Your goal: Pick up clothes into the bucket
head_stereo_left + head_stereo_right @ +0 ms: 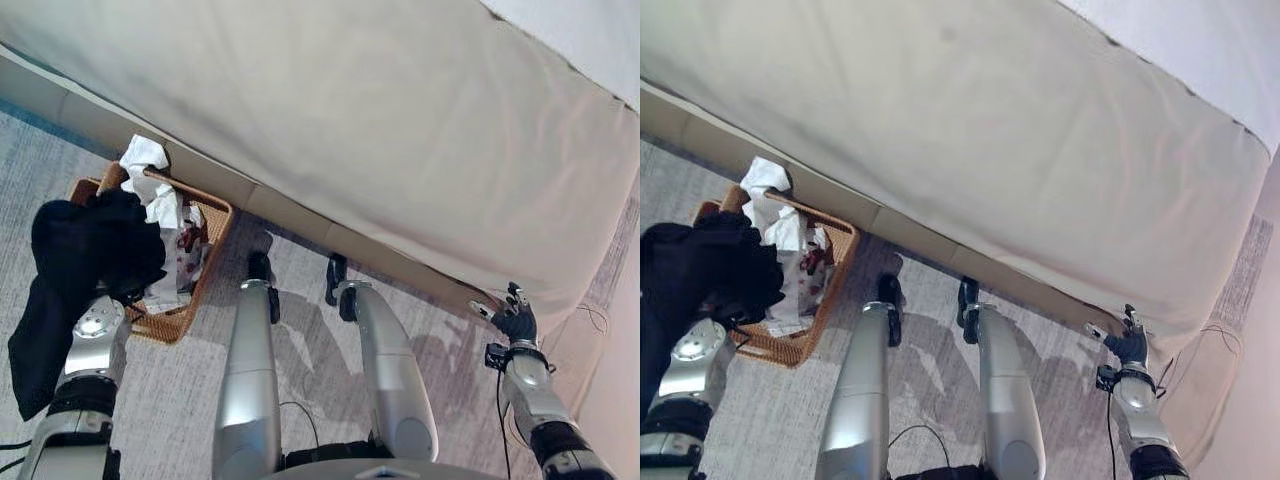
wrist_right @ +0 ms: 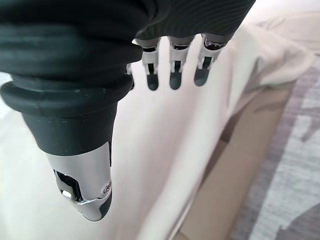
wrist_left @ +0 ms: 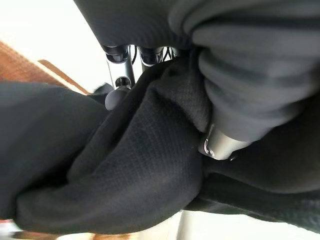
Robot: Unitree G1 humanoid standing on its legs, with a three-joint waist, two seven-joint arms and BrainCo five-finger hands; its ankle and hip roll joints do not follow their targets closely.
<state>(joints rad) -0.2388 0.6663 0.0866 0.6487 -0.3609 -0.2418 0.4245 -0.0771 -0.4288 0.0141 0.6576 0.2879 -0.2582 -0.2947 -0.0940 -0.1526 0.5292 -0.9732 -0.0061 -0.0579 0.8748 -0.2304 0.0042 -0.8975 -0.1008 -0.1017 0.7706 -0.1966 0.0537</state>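
Left hand (image 3: 220,142) is wrapped up in a black garment (image 1: 75,260), fingers and thumb curled round the cloth; in the left wrist view the dark fabric bunches between thumb and fingers (image 3: 120,65) and folds over most of the hand. In the head views the garment sits bundled on top of the left hand, with a long part hanging down on the outer side of the left forearm, lifted off the grey carpet (image 1: 180,400). The bundle hangs over the near left part of a brown wicker basket (image 1: 195,300), overlapping its rim from this angle; cannot tell if cloth touches the rim. Basket stands on the carpet, just beside the base of the bed, and already holds a crumpled white cloth (image 1: 150,175) draped over its far handle plus a white piece with dark red print (image 1: 185,255) lying inside. Right hand (image 1: 515,320) is far off on the robot's right, well apart from basket and garment, raised near the bed's lower edge; right wrist view shows its fingers (image 2: 175,70) straight and relaxed, thumb apart, holding nothing, with the sheet past them. Beyond everything, a bed with a cream sheet (image 1: 380,130) runs across the far side, sheet hanging over a beige bed base (image 1: 300,215).
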